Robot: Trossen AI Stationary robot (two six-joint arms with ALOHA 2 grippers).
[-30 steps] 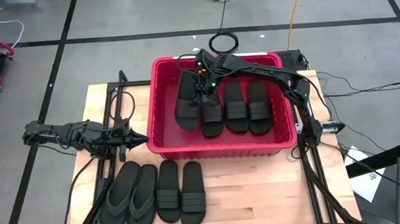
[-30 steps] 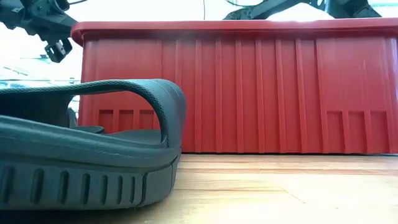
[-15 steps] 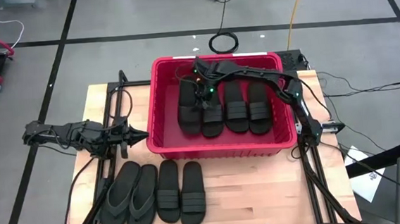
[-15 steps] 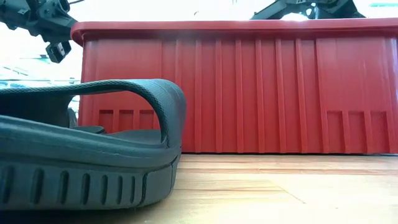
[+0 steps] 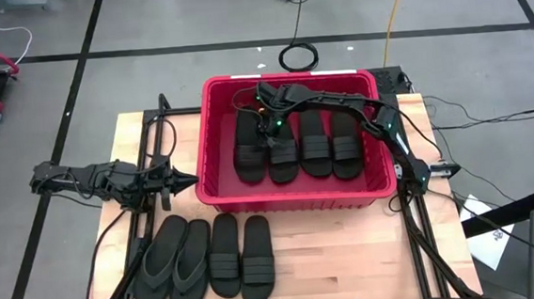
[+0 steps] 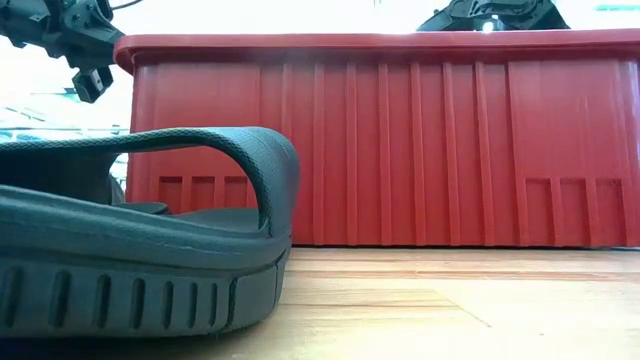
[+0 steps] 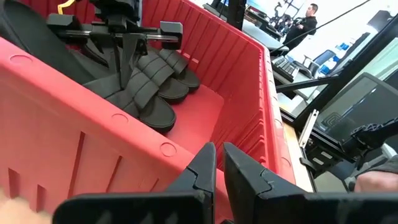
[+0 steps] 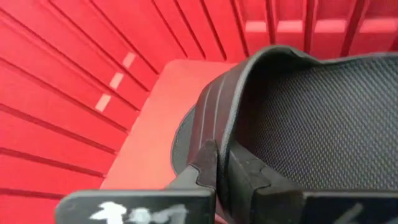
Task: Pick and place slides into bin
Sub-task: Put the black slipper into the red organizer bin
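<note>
High view, near to far. Along the bench's (image 5: 351,266) front edge, left of centre: a row of four matte black sandals, two thong flip-flops (image 5: 173,263) on the left, two ribbed band-strap slides (image 5: 241,258) beside them, soles down, heels toward the bin. At the bench's left edge, just short of the bin's near left corner: left gripper (image 5: 190,182), fingers (image 7: 200,171) pressed together on nothing. At the bench's back edge: red slotted bin (image 5: 294,195) with a thick rim, four black band-strap slides inside, side by side. Over the bin's back left part: right gripper (image 5: 263,121), fingers (image 8: 208,163) pinching the strap of the leftmost slide (image 5: 251,143), its textured footbed visible in the right wrist view.
</note>
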